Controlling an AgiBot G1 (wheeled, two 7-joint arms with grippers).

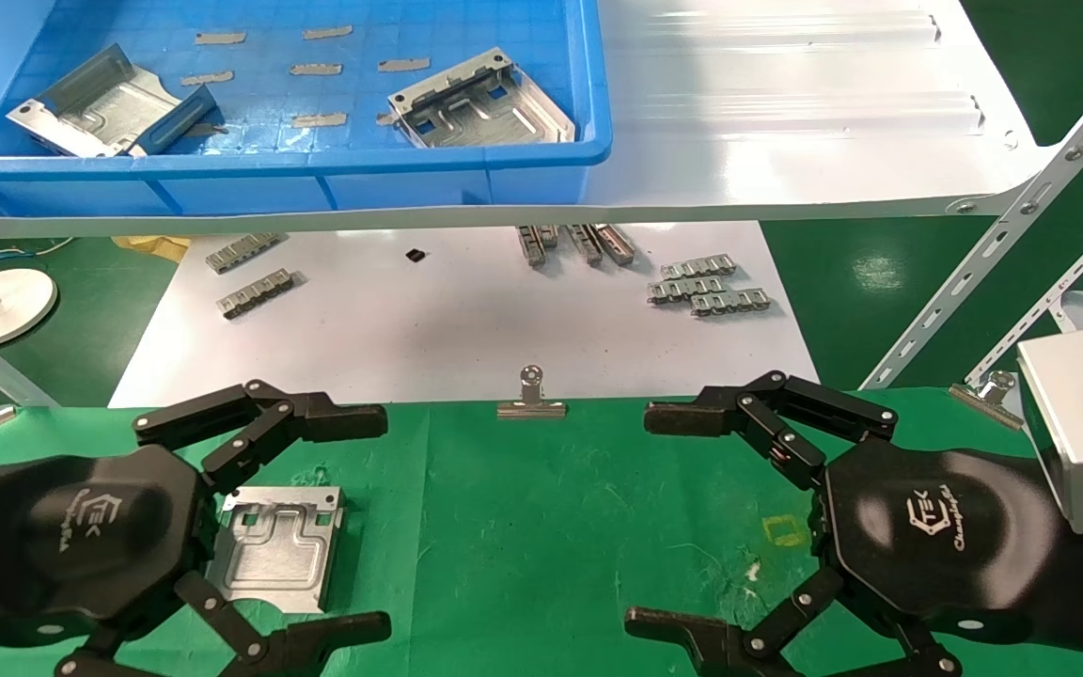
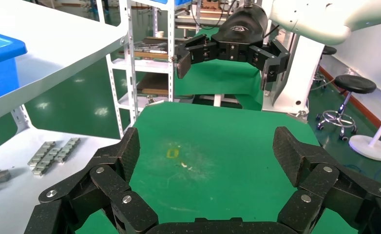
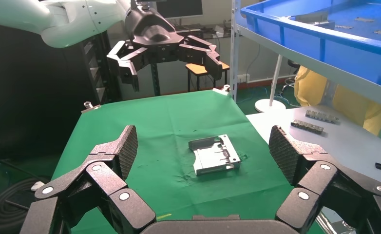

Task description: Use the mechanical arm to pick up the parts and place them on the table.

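Observation:
One silver part (image 1: pixel 278 545) lies flat on the green table (image 1: pixel 541 527); it also shows in the right wrist view (image 3: pixel 214 156). My left gripper (image 1: pixel 382 525) is open and empty. It hovers above the table, and in the head view the part sits between its fingers close to the palm. My right gripper (image 1: pixel 640 520) is open and empty above the table's right half, facing the left one. Two more parts (image 1: pixel 114 103) (image 1: pixel 480 99) lie in the blue bin (image 1: pixel 316 169) on the white shelf. The left wrist view shows only bare cloth between my open left gripper (image 2: pixel 209 156) fingers.
The glossy white shelf (image 1: pixel 786 113) overhangs a white board (image 1: pixel 466 329) with small grey chain strips (image 1: pixel 706 287). A binder clip (image 1: pixel 530 400) holds the cloth's far edge. Slotted metal struts (image 1: pixel 1002 226) stand at the right. A yellow square mark (image 1: pixel 784 531) is near the right gripper.

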